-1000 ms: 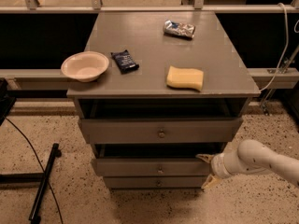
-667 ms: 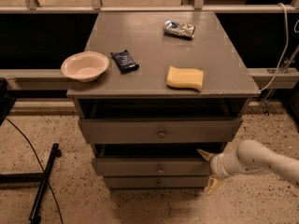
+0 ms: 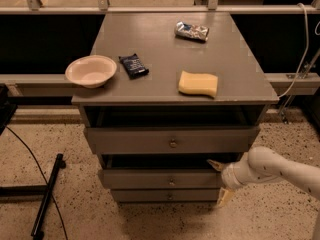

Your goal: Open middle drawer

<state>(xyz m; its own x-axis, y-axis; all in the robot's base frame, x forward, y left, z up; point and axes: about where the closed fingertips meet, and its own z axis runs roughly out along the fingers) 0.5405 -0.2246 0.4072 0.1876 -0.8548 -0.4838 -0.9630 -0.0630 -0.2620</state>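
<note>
You have most of the task behind you. The middle drawer (image 3: 145, 179) sits in the cabinet (image 3: 165, 44) between the top drawer (image 3: 130, 140) and the bottom drawer (image 3: 145, 196). Its front stands well forward of the bottom one, and about as far out as the top one, which is pulled out. So I judge it as open, not barely started; little of the pull is left to do.

The gripper (image 3: 220, 181) is at the right end of the middle drawer's front, far from the small knob (image 3: 171, 182) in the centre. Its two fingers are apart, one above the front's edge and one below, so they straddle this end without closing on it. You cannot tell if they touch the wood.

The white arm (image 3: 280, 170) comes in low from the right side, nearly level, with the wrist turned toward the cabinet.
</note>
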